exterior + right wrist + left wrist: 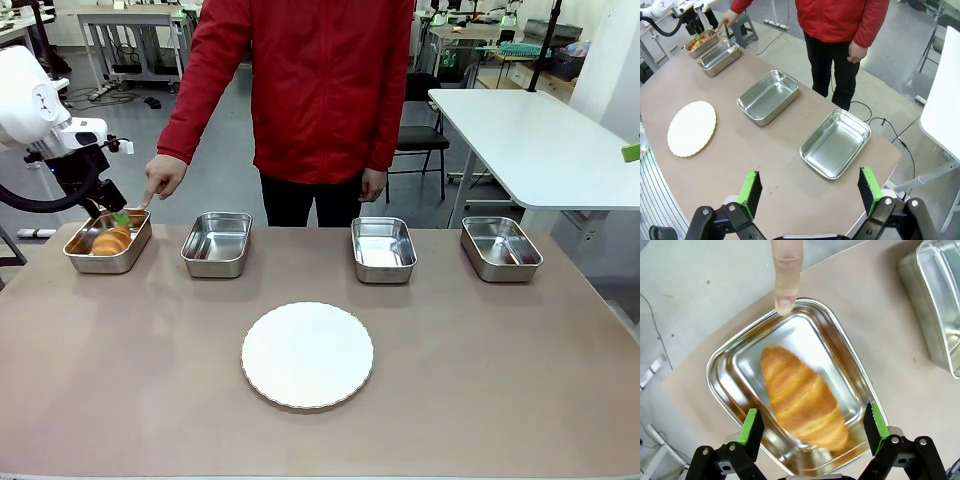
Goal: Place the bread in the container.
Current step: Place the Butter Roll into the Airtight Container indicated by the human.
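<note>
1 bread (802, 400) lying in container (730, 352) below wide-open left gripper (813, 427) | 4 pans total | 1 plate (307, 355) | right gripper (810, 190) wide, holding nothing | 1 fingertip (786, 300) at far rim

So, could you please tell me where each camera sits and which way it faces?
Front: between the arms, facing the person; left gripper over the golden-brown croissant.
Left wrist: looks down past open green-padded fingers at the croissant in the shiny steel pan; pointing finger shared with front.
Right wrist: open gripper over the brown table.
</note>
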You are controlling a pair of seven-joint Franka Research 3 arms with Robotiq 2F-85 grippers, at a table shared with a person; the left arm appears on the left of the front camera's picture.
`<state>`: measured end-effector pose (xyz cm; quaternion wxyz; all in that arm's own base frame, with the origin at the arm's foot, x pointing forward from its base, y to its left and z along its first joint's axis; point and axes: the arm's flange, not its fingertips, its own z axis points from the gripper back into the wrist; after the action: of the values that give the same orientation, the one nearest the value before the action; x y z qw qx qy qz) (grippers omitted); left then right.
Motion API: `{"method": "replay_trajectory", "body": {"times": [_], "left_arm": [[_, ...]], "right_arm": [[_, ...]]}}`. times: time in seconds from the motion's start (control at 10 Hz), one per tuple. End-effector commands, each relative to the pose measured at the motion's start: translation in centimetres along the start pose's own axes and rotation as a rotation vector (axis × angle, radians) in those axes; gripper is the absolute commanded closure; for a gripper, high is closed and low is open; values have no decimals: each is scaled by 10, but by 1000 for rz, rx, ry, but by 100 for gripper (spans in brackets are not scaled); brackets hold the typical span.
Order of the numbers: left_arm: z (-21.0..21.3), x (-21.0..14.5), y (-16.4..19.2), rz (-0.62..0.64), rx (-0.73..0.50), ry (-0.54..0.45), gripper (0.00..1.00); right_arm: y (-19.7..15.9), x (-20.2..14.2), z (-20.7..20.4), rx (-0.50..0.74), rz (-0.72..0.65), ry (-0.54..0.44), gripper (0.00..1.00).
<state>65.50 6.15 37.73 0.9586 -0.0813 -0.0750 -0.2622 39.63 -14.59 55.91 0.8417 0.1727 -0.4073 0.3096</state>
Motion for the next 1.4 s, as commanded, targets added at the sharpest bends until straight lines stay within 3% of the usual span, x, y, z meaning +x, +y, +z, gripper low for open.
{"method": "replay_trajectory", "body": {"times": [0.0, 0.1, 0.6, 0.9, 1.3], "left_arm": [[10, -1, -4, 61, -53, -20, 0], [0, 0, 0, 0, 0, 0, 0], [-1, -1, 0, 12, -7, 5, 0], [44, -17, -68, 44, 141, -16, 0], [74, -64, -139, 90, 198, -92, 0]], "right_arm": [[0, 1, 0, 7, 7, -20, 0], [0, 1, 0, 7, 7, -20, 0], [0, 1, 0, 7, 7, -20, 0], [0, 1, 0, 7, 7, -20, 0], [0, 1, 0, 7, 7, -20, 0]]}}
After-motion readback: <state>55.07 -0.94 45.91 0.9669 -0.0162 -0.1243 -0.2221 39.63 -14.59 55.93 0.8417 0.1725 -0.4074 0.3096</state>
